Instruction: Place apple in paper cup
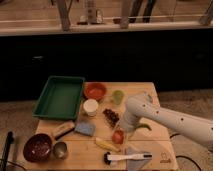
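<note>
Apple (118, 136) rests on the tabletop (134, 91), apart from the paper cup (90, 106), with dark grapes (110, 117) roughly between them. The gripper (123, 131) is low, right at the apple, largely masked by the white arm (165, 120). Whether its jaws are spread or pinching cannot be told.

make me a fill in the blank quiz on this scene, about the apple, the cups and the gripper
1. The apple lies on the ___, not in the paper cup.
2. The gripper hangs right over the ___.
3. The tray left of the paper cup is ___ in colour.
4. The metal cup stands beside a dark red ___.

Missing words: table; apple; green; bowl.
</note>
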`<move>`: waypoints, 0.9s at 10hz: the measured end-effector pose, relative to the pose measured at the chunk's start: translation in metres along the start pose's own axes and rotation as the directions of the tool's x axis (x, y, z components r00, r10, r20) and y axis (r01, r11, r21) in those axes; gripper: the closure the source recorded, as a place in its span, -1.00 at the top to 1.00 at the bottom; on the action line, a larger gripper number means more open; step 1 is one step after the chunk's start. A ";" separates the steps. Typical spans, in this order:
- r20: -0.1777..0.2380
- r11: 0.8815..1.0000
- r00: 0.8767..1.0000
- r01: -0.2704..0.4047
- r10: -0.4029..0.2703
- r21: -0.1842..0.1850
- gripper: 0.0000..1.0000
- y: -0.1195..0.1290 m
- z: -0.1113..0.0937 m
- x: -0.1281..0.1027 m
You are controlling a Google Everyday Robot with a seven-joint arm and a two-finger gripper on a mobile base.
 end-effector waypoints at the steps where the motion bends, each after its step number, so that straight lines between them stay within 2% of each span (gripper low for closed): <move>1: -0.003 1.000 1.000 0.004 -0.004 0.004 -0.90 -0.002 -0.003 0.000; 2: -0.008 1.000 1.000 0.008 -0.008 0.012 -0.99 -0.005 -0.008 0.000; 7: -0.051 0.999 0.998 0.034 -0.032 0.036 -1.00 -0.021 -0.047 0.002; 9: -0.061 0.998 0.997 0.045 -0.043 0.041 -1.00 -0.029 -0.056 0.002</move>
